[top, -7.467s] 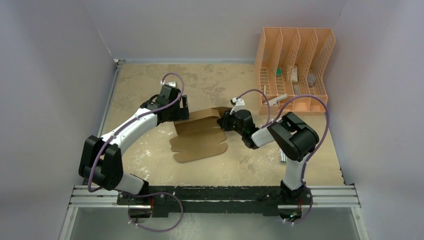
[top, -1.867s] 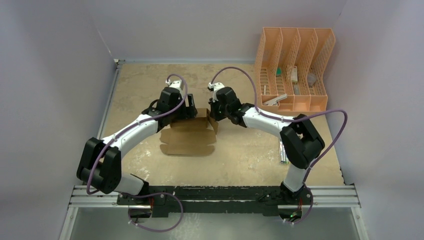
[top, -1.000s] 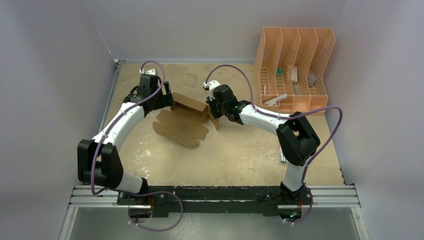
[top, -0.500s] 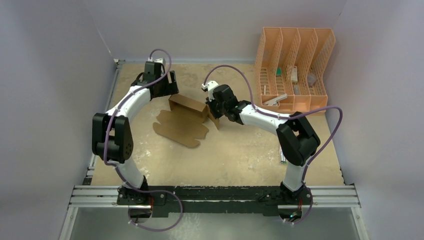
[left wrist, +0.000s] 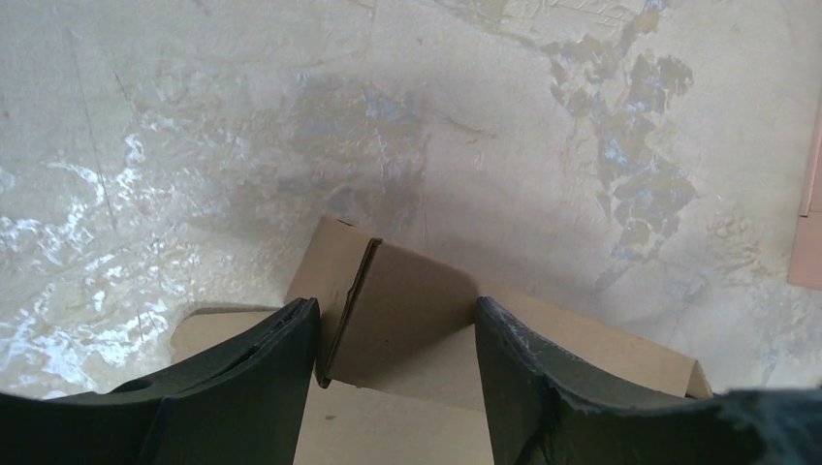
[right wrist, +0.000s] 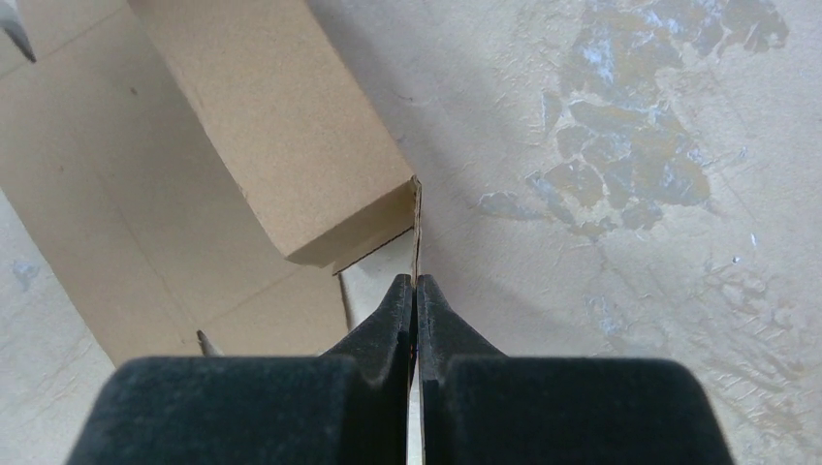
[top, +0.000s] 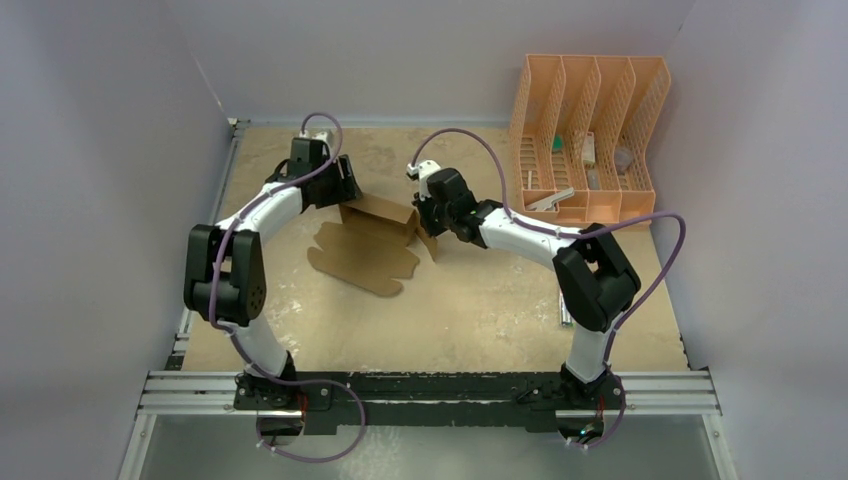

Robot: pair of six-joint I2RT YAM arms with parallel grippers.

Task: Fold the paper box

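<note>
Paper box (top: 362, 258) plain brown; file rack (top: 546, 92) orange; table (top: 480, 305) mottled beige.

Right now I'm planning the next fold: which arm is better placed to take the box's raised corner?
Left. The left jaws stand open astride a raised corner of the paper box; the right jaws are shut on a flap at its other end, so occupied.

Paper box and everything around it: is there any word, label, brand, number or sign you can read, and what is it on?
None readable.
The paper box is plain brown in all three views, with no print showing.
The orange file rack shows no lettering.
The small items in the rack are too small to read.
</note>
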